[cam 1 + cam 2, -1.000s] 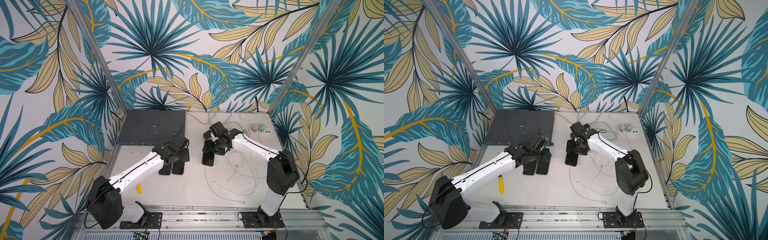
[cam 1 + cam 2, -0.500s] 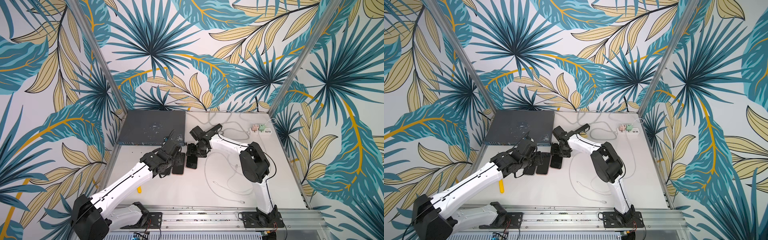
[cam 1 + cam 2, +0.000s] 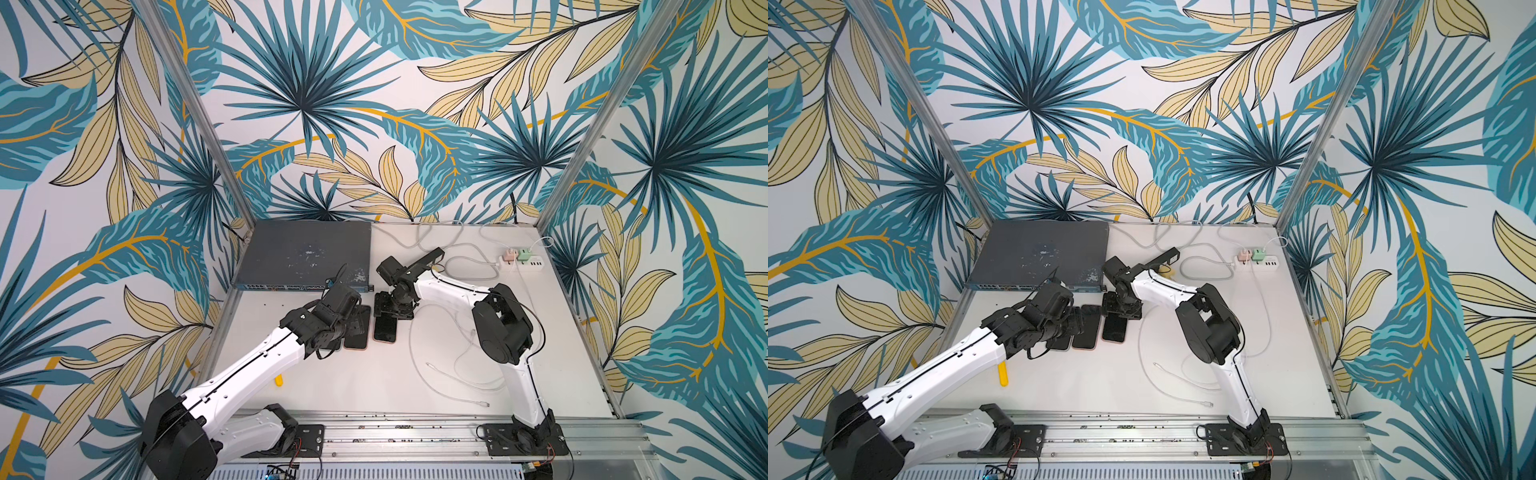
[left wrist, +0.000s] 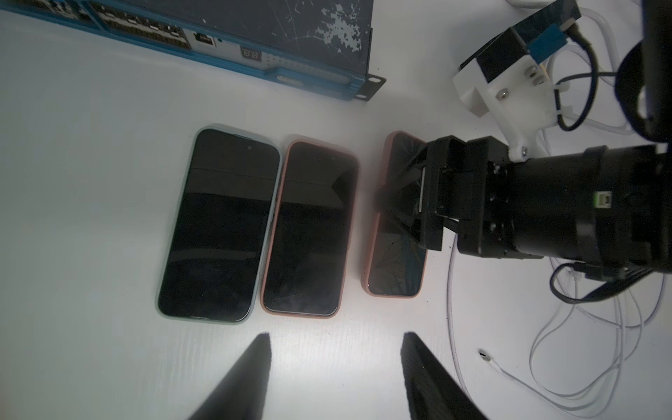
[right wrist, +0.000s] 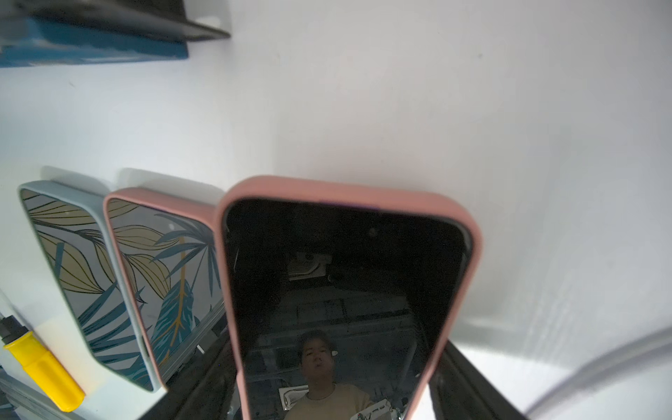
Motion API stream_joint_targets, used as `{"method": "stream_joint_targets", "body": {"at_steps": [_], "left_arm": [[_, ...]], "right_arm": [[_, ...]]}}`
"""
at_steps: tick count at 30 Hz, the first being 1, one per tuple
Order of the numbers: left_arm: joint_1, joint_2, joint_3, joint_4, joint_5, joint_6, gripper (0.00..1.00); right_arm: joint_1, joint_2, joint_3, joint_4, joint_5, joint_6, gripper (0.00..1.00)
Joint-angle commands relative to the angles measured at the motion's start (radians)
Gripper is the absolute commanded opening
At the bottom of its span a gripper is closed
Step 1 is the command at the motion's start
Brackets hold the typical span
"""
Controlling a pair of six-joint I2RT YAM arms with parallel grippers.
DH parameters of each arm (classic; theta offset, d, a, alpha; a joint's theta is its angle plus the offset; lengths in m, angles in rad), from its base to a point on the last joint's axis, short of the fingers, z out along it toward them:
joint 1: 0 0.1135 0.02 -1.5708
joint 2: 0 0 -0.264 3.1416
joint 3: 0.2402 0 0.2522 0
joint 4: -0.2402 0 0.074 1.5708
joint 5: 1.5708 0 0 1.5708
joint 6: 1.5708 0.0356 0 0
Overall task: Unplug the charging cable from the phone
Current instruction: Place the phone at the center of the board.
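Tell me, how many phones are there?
3, in a row: blue-cased phone, middle pink phone beside it, and end pink phone, slightly apart, in the right gripper. None seem hidden.

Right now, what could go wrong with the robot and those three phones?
The right gripper clamps the held pink phone close beside the middle phone, so moving it might knock that one. The loose white cable lies right next to it and could snag on the gripper. The left gripper hangs open nearby, so the two grippers might bump.

High stereo pair — close wrist views
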Motion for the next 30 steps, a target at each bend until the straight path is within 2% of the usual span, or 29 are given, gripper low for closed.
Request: {"method": "stream_joint_targets", "body": {"at_steps": [1,5,15,20,25,30], "left_arm": [[0.006,-0.001,-0.009,0.028,0.004,-0.001,0.60],[0.007,0.008,-0.009,0.040,0.014,-0.004,0.60],[0.006,0.021,-0.002,0.044,0.027,0.002,0.60],[0.007,0.024,0.011,0.040,0.025,0.001,0.60],[0.011,0.028,0.054,0.016,0.003,0.015,0.60],[0.022,0.042,0.135,-0.028,-0.038,0.039,0.73]], "right_arm": [[0.016,0.000,-0.021,-0.033,0.020,-0.005,0.69],[0.017,0.003,-0.050,-0.003,0.005,0.000,0.72],[0.017,-0.014,-0.056,0.012,-0.004,-0.010,0.94],[0.017,-0.046,-0.056,-0.003,0.020,-0.022,0.94],[-0.013,-0.159,-0.061,-0.001,0.082,-0.044,0.95],[-0.097,-0.303,-0.086,0.008,0.159,-0.108,0.97]]}}
